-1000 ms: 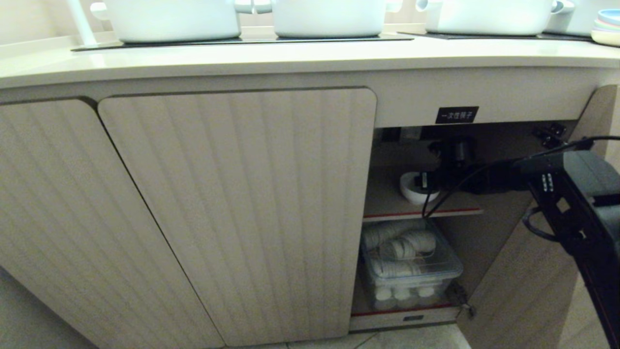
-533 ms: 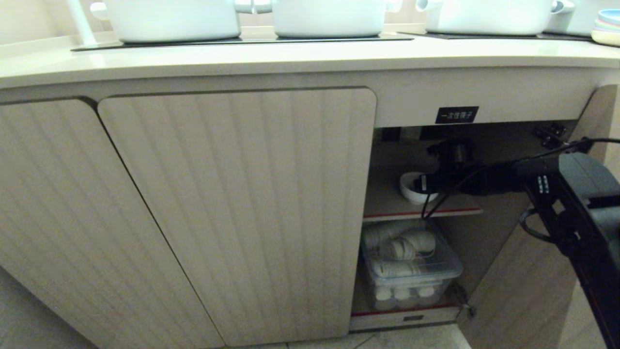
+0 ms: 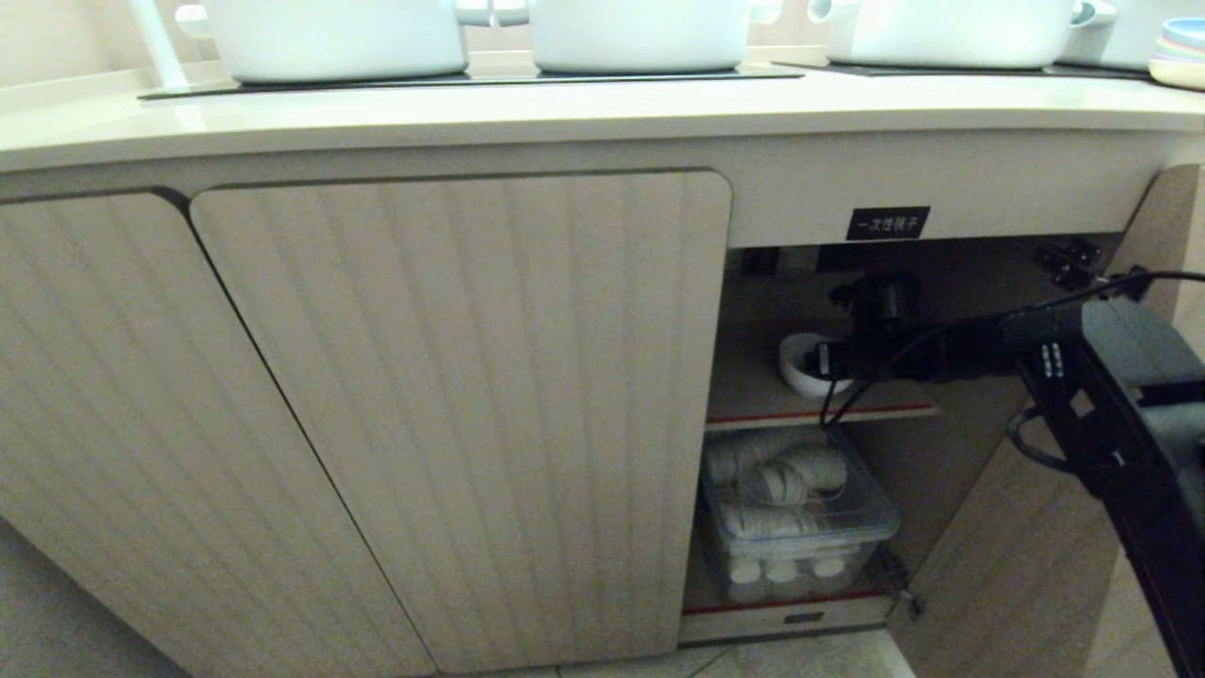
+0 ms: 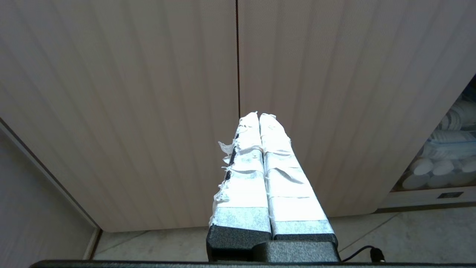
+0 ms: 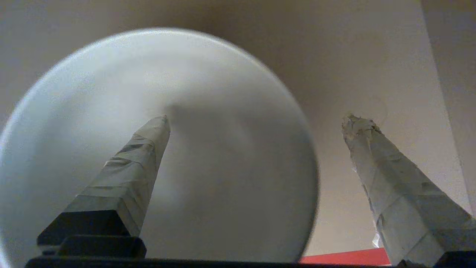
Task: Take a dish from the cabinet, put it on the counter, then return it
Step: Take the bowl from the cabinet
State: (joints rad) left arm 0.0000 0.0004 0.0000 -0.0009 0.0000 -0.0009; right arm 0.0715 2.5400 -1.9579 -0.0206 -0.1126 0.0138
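Nearest, the left pincer (image 4: pixel 259 123) hangs with fingers pressed together before shut fluted doors. Farther in, the right pincer (image 5: pixel 256 123) reaches into the open cabinet (image 3: pixel 941 282), spread wide, one finger (image 5: pixel 148 141) over the bowl (image 3: pixel 800 372) on the upper shelf (image 3: pixel 753 400), the other beside it, gripping nothing

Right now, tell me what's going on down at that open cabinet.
The right pincer is reaching into the open cabinet, jaws wide, one finger over the white bowl on the upper shelf and the other beside its rim. Nothing is gripped yet. The left pincer is parked shut in front of the closed doors.
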